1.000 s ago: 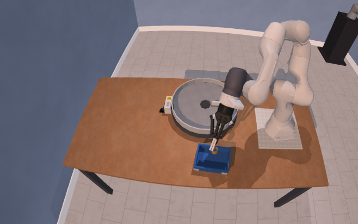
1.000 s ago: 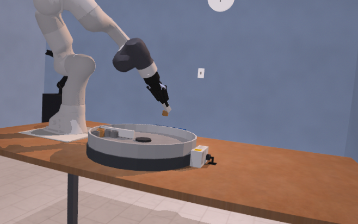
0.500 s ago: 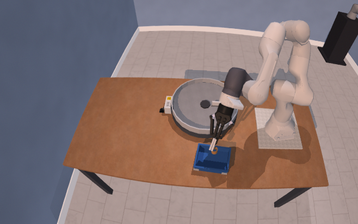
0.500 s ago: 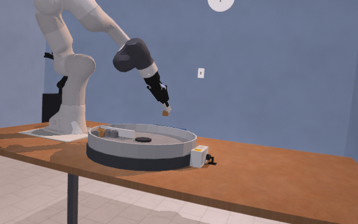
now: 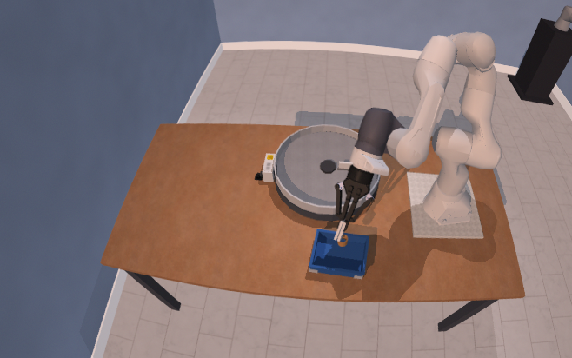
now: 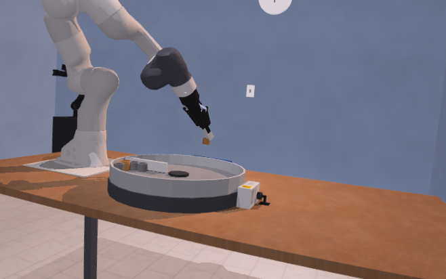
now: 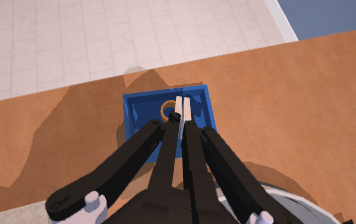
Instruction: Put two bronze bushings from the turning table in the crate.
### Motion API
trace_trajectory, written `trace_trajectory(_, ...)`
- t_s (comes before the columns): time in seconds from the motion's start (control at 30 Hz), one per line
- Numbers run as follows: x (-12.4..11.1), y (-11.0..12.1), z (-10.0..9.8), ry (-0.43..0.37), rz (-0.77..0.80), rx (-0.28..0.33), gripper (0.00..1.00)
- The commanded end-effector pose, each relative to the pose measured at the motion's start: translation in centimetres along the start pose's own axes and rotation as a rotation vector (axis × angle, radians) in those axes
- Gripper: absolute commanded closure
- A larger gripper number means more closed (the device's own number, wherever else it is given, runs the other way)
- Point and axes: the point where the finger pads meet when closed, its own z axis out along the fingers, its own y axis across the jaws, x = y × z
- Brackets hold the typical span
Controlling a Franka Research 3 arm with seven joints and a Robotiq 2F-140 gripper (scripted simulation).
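My gripper (image 5: 339, 235) is shut on the wall of a bronze bushing (image 5: 343, 237) and holds it in the air above the blue crate (image 5: 339, 254), over the crate's end nearest the turning table. In the wrist view the bushing (image 7: 168, 111) shows as a ring just left of the closed fingertips (image 7: 182, 109), with the crate (image 7: 167, 115) below it. From the side, the bushing (image 6: 205, 141) hangs at the fingertips (image 6: 209, 136), well above the table. On the turning table (image 6: 176, 178) one more bronze bushing (image 6: 126, 164) stands among three grey bushings (image 6: 139, 166).
A white guide bar (image 6: 149, 164) lies across the turning table near the bushings. A white control box (image 6: 248, 194) sits beside the turning table's rim. The robot base (image 5: 448, 204) stands on a pale mat at the right.
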Motion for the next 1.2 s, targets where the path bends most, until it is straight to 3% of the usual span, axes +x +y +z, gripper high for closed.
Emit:
trace_trajectory(0.0,0.1,0.2,0.0,0.003,0.007,-0.004,1.0)
trace_trajectory(0.37,-0.2,0.2,0.4,0.003,0.007,-0.004,1.0)
trace_trajectory(0.7,-3.5,0.2,4.3,0.003,0.007,-0.004,1.0)
trace_trajectory(1.17,-4.0,0.2,4.8,0.003,0.007,-0.004,1.0)
